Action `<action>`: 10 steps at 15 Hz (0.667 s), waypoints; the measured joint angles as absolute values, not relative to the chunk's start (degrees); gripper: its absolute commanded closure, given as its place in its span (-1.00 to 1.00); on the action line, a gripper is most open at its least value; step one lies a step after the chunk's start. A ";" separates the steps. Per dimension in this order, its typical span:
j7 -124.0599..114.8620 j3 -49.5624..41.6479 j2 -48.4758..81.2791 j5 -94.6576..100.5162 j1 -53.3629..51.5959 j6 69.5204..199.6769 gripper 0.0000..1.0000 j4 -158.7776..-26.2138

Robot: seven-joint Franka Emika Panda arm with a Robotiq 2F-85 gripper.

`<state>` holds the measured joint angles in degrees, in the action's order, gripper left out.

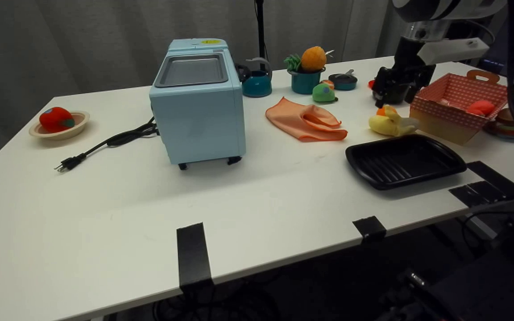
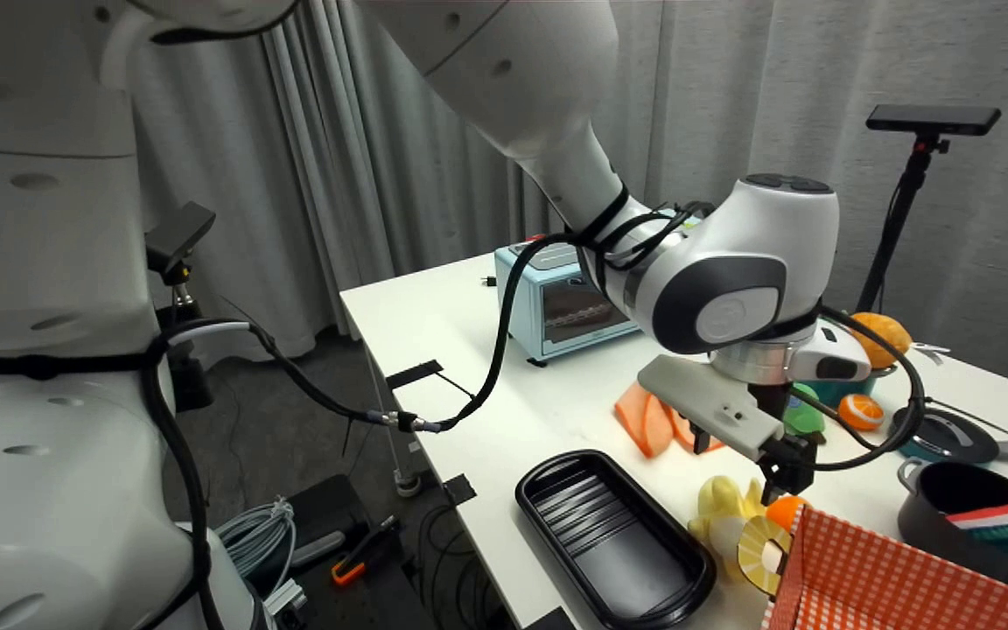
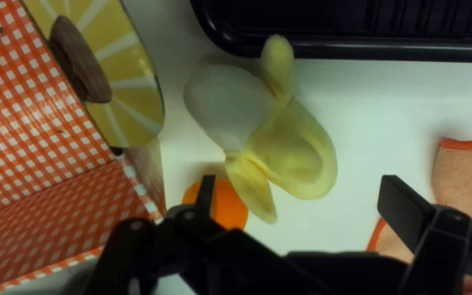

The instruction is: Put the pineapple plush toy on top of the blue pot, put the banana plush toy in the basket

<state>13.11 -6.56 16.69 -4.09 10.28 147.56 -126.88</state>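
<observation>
The pineapple plush toy [image 1: 313,59], orange with a green leafy top, rests on top of the blue pot [image 1: 305,83] at the back of the table. In an exterior view, the arm partly hides the pot behind the pineapple [image 2: 882,339]. The banana plush toy [image 3: 289,155], yellow with a whitish end, lies on the table between the basket and the black tray; it shows in both exterior views [image 1: 387,126] [image 2: 718,503]. The basket [image 3: 35,110] is red-checked inside and stands beside the banana [image 1: 435,120]. My gripper [image 3: 297,192] is open and empty, above and beside the banana.
An orange ball [image 3: 232,205] touches or nearly touches the banana, under one finger. The black tray [image 1: 406,162] lies close by. An orange cloth [image 1: 306,122], a green toy [image 1: 324,93], a black pot [image 2: 950,516] and the light-blue toaster [image 1: 199,116] stand around.
</observation>
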 measured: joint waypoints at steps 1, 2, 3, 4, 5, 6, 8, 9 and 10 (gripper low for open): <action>13.10 -6.54 17.95 -4.09 10.28 147.76 -1.00 -126.31; 13.09 -6.49 19.10 -4.09 10.28 148.02 -1.00 -125.68; 13.08 -6.38 20.13 -4.09 10.28 148.30 -1.00 -125.03; 13.07 -6.19 21.10 -4.09 10.28 148.51 -1.00 -124.37; 13.05 -5.93 21.95 -4.09 10.28 148.60 -1.00 -123.76; 13.02 -5.64 22.74 -4.09 10.28 148.60 -1.00 -123.15; 13.01 -5.05 24.15 -4.09 10.28 148.60 -0.45 -122.12; 13.01 -4.80 24.77 -4.09 10.27 148.60 -0.31 -121.66; 13.01 -4.59 25.33 -4.09 10.28 148.60 -0.12 -121.34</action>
